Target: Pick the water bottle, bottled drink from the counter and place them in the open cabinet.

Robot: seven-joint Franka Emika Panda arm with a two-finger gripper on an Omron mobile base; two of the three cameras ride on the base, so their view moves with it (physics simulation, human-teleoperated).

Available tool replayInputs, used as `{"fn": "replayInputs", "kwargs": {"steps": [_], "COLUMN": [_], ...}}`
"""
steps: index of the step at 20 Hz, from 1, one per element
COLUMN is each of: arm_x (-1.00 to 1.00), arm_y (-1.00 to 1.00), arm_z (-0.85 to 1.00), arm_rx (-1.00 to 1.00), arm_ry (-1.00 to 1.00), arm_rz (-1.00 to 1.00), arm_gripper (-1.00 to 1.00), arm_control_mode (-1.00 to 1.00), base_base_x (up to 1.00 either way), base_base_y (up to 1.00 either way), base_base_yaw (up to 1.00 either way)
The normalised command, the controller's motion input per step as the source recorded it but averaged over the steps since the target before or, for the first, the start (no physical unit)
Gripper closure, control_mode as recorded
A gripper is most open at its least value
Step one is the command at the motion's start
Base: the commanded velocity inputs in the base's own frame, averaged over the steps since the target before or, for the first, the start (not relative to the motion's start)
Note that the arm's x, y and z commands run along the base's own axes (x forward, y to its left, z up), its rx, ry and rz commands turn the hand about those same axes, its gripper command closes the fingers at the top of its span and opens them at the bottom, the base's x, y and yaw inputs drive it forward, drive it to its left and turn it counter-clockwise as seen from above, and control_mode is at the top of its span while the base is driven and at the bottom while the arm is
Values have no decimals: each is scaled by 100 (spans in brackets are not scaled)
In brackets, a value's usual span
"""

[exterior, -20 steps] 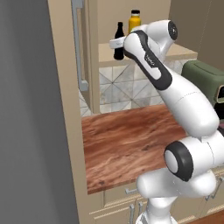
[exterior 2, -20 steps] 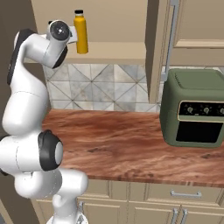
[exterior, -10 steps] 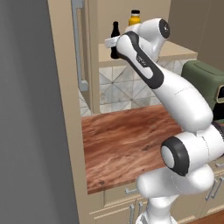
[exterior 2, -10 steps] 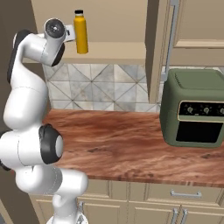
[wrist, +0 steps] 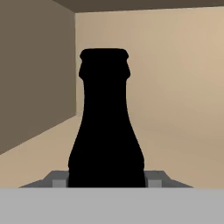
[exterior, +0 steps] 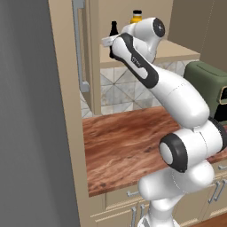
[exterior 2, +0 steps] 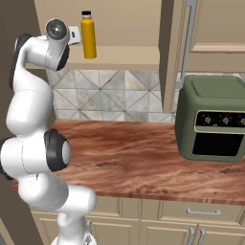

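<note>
Bottled drink [wrist: 106, 127] stands upright, gripped between the closed jaws.

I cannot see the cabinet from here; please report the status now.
Tool shut on bottled drink, inside open cabinet. Water bottle upright on shelf. Nothing in the way.

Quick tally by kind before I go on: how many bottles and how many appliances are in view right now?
Bottles: 2, the yellow water bottle on the open cabinet shelf and the black bottled drink between the fingers.
Appliances: 1, the green oven on the counter.
Total: 3
</note>
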Motion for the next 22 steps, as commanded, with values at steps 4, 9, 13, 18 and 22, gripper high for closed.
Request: {"fn": "replayInputs", "kwargs": {"steps": [4, 9, 13, 18, 22], "arm_x": [24, 22, 18, 14, 5], "arm_y": [9, 8, 6, 4, 0], "arm_z": [-14, -14, -12, -13, -14], "arm_rx": [0, 0, 0, 0, 0], "arm_ry": [0, 0, 0, 0, 0], "arm_rz": [-4, -3, -2, -2, -1], "arm_gripper": [100, 100, 100, 100, 100], "arm_control_mode": [-100, -100, -100, -100, -100], "base_base_x": [0, 0, 0, 0, 0], "base_base_y": [0, 0, 0, 0, 0], "base_base_yaw": [0, 0, 0, 0, 0]}}
